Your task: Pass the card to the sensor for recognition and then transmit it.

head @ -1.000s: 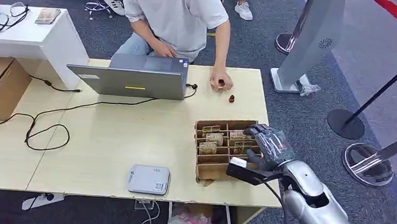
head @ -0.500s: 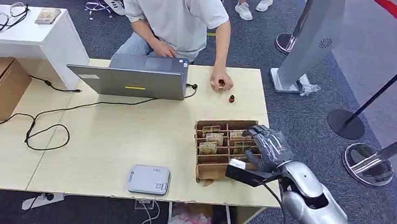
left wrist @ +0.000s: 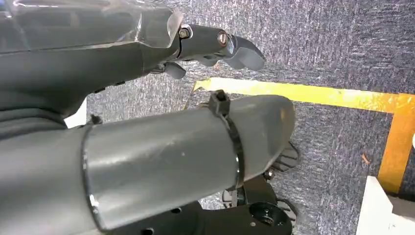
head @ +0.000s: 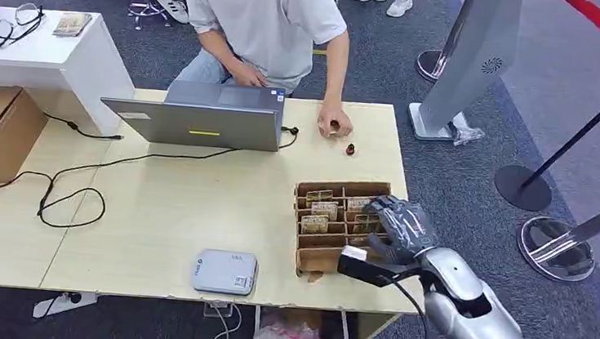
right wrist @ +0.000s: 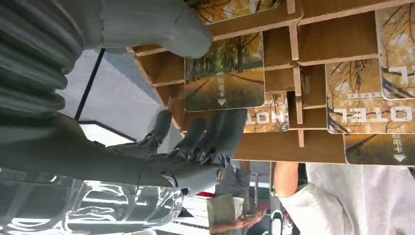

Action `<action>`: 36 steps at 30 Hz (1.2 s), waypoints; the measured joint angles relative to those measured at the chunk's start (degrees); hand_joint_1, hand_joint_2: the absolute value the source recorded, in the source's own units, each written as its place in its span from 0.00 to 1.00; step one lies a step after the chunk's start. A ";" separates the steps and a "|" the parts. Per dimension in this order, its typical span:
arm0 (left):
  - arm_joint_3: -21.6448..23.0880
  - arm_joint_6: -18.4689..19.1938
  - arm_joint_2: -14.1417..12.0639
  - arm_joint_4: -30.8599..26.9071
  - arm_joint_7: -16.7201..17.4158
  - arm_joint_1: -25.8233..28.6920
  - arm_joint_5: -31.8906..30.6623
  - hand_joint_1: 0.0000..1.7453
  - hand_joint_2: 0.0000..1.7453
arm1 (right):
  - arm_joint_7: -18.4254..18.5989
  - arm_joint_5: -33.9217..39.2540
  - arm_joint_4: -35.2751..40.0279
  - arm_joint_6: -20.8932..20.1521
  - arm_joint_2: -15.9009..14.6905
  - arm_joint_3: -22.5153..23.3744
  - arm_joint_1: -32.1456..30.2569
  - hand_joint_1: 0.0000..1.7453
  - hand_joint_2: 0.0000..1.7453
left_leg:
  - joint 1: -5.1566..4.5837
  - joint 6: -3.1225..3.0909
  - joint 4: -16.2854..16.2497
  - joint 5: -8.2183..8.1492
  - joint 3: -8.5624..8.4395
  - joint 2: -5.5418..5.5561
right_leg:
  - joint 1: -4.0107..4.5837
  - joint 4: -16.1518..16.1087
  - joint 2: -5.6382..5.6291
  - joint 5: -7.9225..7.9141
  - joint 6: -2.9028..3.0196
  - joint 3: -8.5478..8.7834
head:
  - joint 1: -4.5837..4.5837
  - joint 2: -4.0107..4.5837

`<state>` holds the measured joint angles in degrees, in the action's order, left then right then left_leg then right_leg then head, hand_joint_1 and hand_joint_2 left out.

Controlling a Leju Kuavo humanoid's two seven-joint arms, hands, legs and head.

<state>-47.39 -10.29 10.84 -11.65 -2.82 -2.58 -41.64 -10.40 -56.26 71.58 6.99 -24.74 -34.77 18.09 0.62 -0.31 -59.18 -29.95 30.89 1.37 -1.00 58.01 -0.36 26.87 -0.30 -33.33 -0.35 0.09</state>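
Note:
A brown cardboard box point(head: 323, 258) with divided slots stands on the table's right side and holds several cards printed with an autumn tree photo. My right hand point(head: 400, 225) reaches down into its right column. In the right wrist view the thumb point(right wrist: 161, 27) and the fingers point(right wrist: 215, 134) lie on opposite edges of one card point(right wrist: 225, 78), which still stands in its slot. The flat grey card sensor point(head: 225, 271) lies near the table's front edge, left of the box. My left hand point(left wrist: 215, 44) hangs over the carpet with nothing in it.
A person sits behind the table at a grey laptop point(head: 203, 120), one hand point(head: 334, 123) resting on the table near a small dark object point(head: 350, 149). Black cables point(head: 73, 195) loop across the left half. Stanchion bases point(head: 556, 249) stand to the right.
My right hand has sunk a little lower and nearer to me over the box's right column. The person, laptop and sensor have stayed put.

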 joint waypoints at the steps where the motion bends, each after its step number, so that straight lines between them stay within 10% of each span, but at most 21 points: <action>1: 0.00 -0.02 0.02 0.00 0.00 0.00 0.02 0.00 0.00 | -0.02 -0.02 -0.31 0.00 0.11 -0.15 0.31 0.81 1.00 | 0.00 0.00 0.00 0.00 -0.01 0.00 | 0.00 0.00 0.00 0.00 0.00 0.00 | 0.00 0.00; 15: -0.02 -0.35 0.15 0.00 0.02 0.00 0.28 0.00 0.00 | -0.48 0.28 -2.34 -0.39 0.72 -1.77 2.61 1.00 1.00 | 0.00 0.00 0.00 0.00 0.00 0.01 | 0.00 0.00 0.01 0.00 0.00 0.00 | 0.00 0.00; 36: -0.33 -0.31 0.18 0.00 -0.24 0.01 -0.26 0.00 0.00 | -1.44 1.25 9.55 6.89 -0.39 1.20 3.41 1.00 1.00 | 0.00 0.00 0.00 0.00 0.01 0.00 | 0.00 0.00 0.00 0.00 0.00 -0.01 | 0.00 0.00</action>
<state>-47.71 -10.60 11.02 -11.65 -3.06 -2.57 -41.90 -11.85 -55.01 81.14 13.88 -25.14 -33.57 21.51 0.61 -0.32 -59.18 -29.95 30.89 1.38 -1.00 58.01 -0.36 26.87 -0.30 -33.34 -0.35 0.09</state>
